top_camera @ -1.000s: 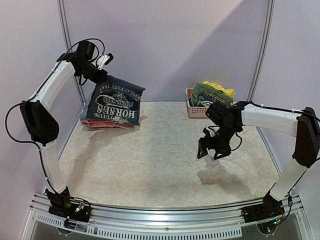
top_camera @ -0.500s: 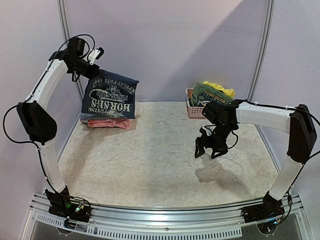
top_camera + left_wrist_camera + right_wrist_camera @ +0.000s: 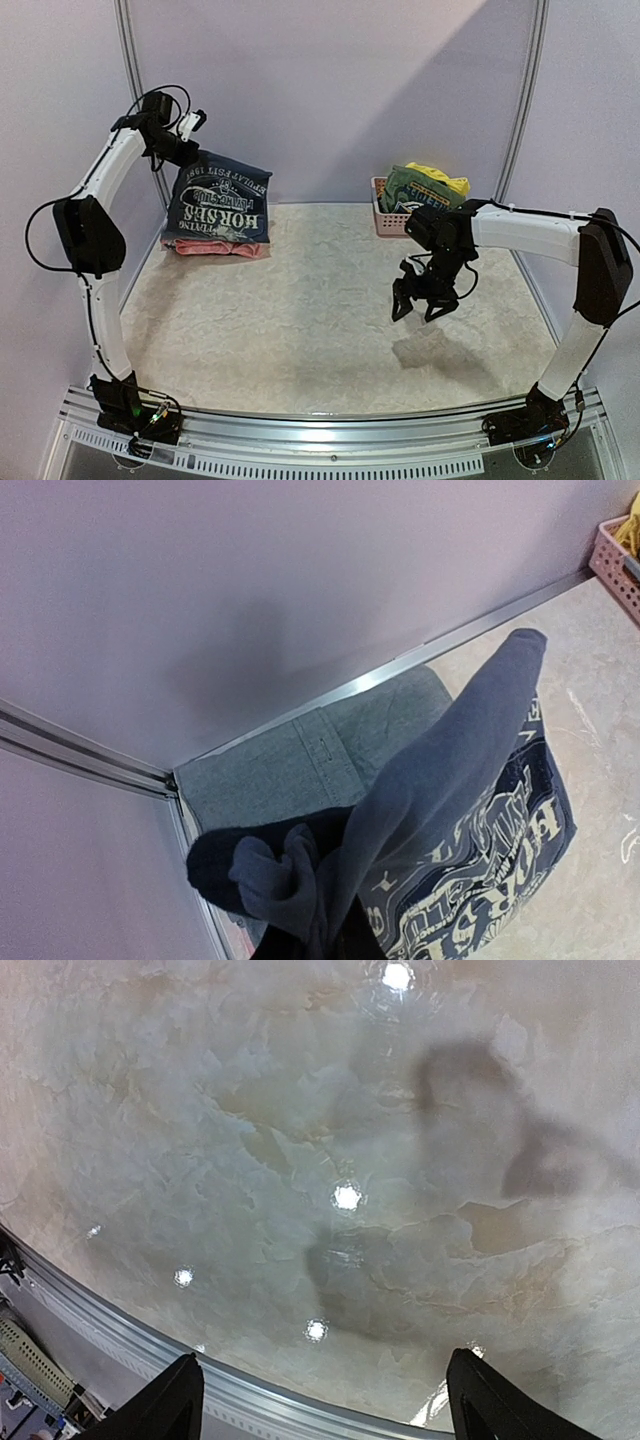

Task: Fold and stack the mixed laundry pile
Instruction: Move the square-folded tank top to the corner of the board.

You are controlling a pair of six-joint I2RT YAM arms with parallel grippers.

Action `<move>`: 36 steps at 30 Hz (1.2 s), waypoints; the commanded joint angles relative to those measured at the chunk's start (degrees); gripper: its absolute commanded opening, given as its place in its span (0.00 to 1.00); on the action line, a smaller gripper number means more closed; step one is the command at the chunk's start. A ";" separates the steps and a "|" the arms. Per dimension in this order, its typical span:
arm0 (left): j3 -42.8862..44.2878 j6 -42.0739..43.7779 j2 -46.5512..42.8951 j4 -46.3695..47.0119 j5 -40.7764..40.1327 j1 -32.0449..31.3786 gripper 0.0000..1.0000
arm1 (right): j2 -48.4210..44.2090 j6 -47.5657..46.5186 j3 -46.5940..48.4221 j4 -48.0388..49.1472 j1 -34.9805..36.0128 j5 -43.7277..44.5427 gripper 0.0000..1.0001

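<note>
Your left end effector (image 3: 190, 150) is clamped tight on a bunched edge of the navy top with white lettering (image 3: 222, 200), upper left of the top view, so the top hangs over the table's far left corner. Its lower edge reaches down to a pink folded piece (image 3: 215, 247). The wrist view shows a folded grey shirt (image 3: 310, 760) lying flat underneath, against the wall. Your right end effector (image 3: 420, 308) is spread wide, holds nothing and hovers over bare table (image 3: 300, 330), right of centre. The green tee (image 3: 412, 190) and yellow piece (image 3: 445, 180) are heaped in the pink basket (image 3: 385, 222), upper right.
</note>
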 commanded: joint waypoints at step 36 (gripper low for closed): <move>0.41 -3.90 16.73 32.31 -24.69 3.59 0.58 | 10.31 -7.63 5.89 -6.89 -1.34 -1.71 0.86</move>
